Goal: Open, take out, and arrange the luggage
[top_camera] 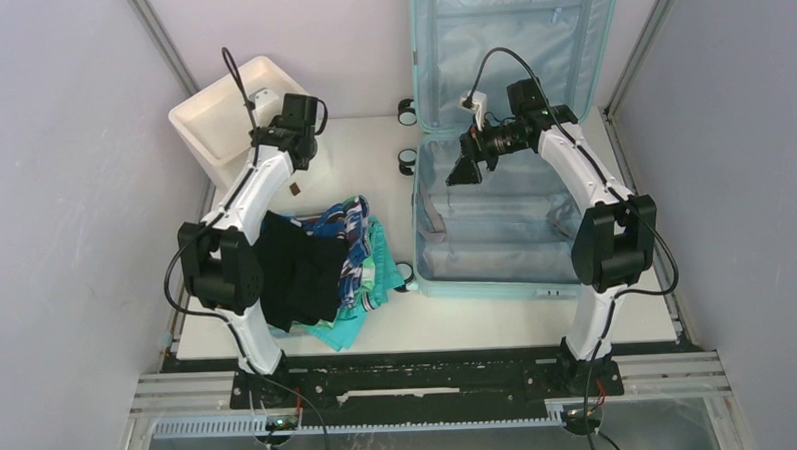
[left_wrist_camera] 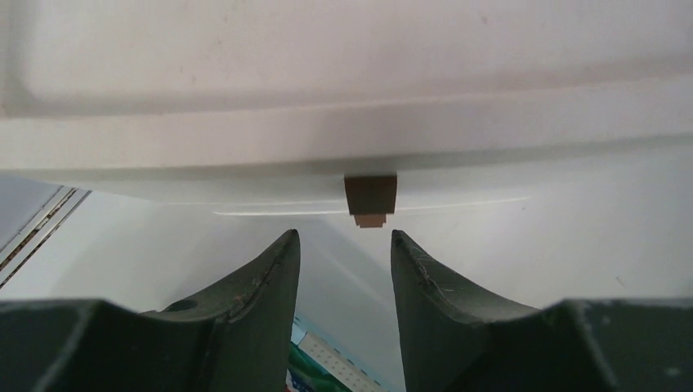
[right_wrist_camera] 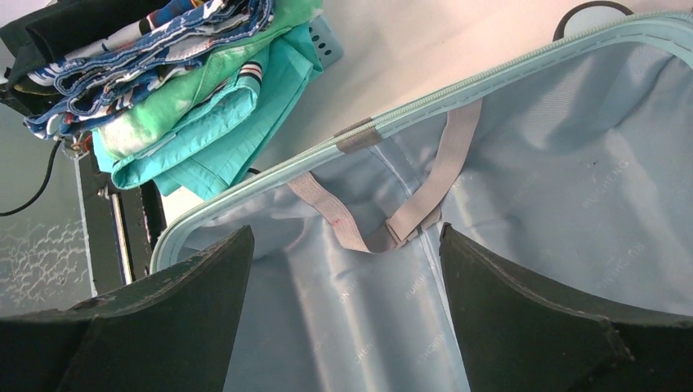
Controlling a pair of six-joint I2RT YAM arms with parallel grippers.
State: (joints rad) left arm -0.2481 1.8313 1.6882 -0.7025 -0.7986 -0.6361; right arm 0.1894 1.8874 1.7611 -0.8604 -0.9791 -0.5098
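White drawer unit (top_camera: 226, 116) is seen at 10 o'clock of the table (top_camera: 478, 322), tilted against the left wall. Its inside is partly crossed by a black cable.

Left gripper (left_wrist_camera: 343, 241) is placed at the drawer unit's 4 o'clock corner. In the top view its fingers are hidden under the wrist. In the left wrist view the jaws are seen parted to a middling gap with nothing between them. A brown handle (left_wrist_camera: 370, 198) is seen at 12 o'clock beyond the fingertips, apart from them, hanging under the white rim.

Clothes pile (top_camera: 341, 262) is spread at 8 o'clock of the table, with black, blue-patterned and teal layers. Its left part is covered by the left arm. A pale blue lattice piece (right_wrist_camera: 324, 37) is glimpsed under the pile and is mostly hidden.

The luggage (top_camera: 495, 237) is laid open at 2 to 3 o'clock of the table. The base is flat and the lid is stood up against the back wall and cut off by the frame top. Four wheels (top_camera: 407, 111) are seen on its left side. Grey straps (right_wrist_camera: 425, 180) are seen loose on the lining.

Right gripper (top_camera: 465, 171) is held over the base's far-left area, jaws spread wide, nothing gripped. The base's right side is partly blocked by the right arm.
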